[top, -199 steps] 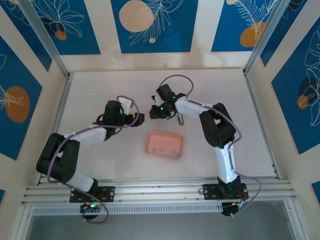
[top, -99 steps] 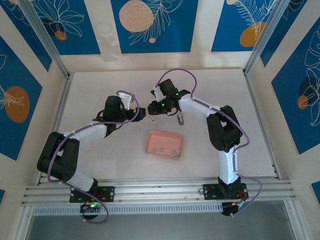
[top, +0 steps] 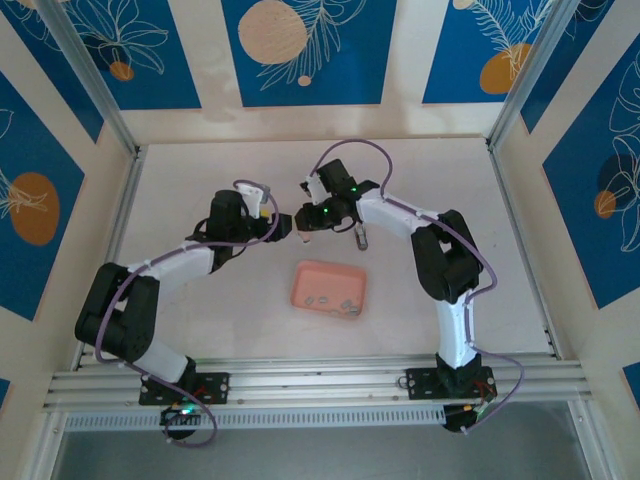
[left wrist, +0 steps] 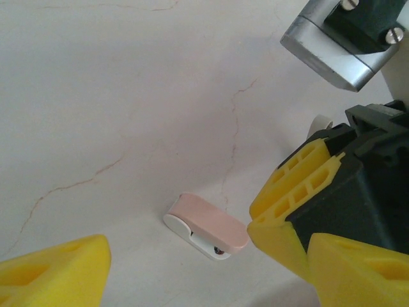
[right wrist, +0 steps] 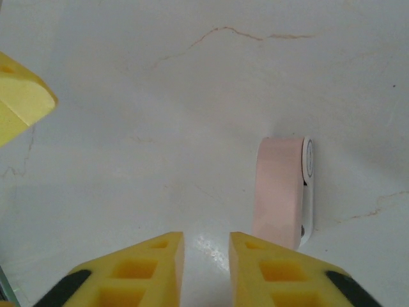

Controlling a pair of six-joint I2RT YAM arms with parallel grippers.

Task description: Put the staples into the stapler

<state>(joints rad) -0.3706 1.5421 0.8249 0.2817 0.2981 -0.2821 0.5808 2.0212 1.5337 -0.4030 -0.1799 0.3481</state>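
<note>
left gripper (left wrist: 204, 275) spread wide; right gripper (right wrist: 208, 268) barely parted, facing it.

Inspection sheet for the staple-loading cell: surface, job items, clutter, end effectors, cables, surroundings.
Surface: white table with thin reddish veins.
Job's things: staples lie in the pink tray. The small pink-and-white stapler lies on the table, not gripped.
Clutter: a long grey-and-dark object on the table by the right gripper.
End effectors: left end effector is wide open and holds nothing. Right end effector has a narrow gap between its jaws and holds nothing. The two face each other beyond the tray.
Cables: purple cables loop along both arms, off the tray.
Surroundings: blue leaf-print panels; aluminium frame at the near edge.
</note>
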